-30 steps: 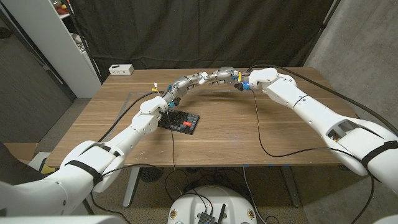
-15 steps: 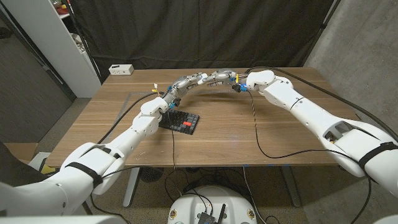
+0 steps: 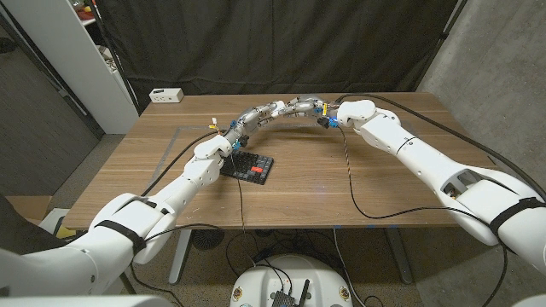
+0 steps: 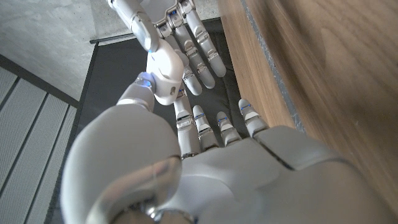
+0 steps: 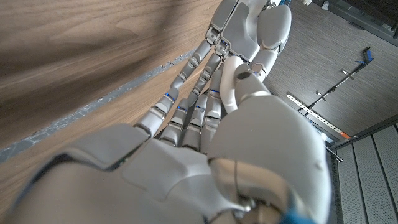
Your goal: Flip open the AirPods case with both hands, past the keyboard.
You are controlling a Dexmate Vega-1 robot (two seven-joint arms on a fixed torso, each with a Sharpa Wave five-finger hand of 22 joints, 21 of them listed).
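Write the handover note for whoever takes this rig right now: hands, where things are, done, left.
Left hand and right hand: raised together past the keyboard, near the table's far edge, fingertips meeting.
AirPods case: a white rounded object sits between the two hands' fingers in the left wrist view, apparently the case; which hand bears it is unclear.
Done: case brought up between both hands.
Left: I cannot tell whether the lid is open; check that, flip it open if not.

The small white rounded AirPods case is held up between the two hands' fingertips. It sits at twelve o'clock from the dark keyboard with red keys. Whether its lid is open cannot be told.
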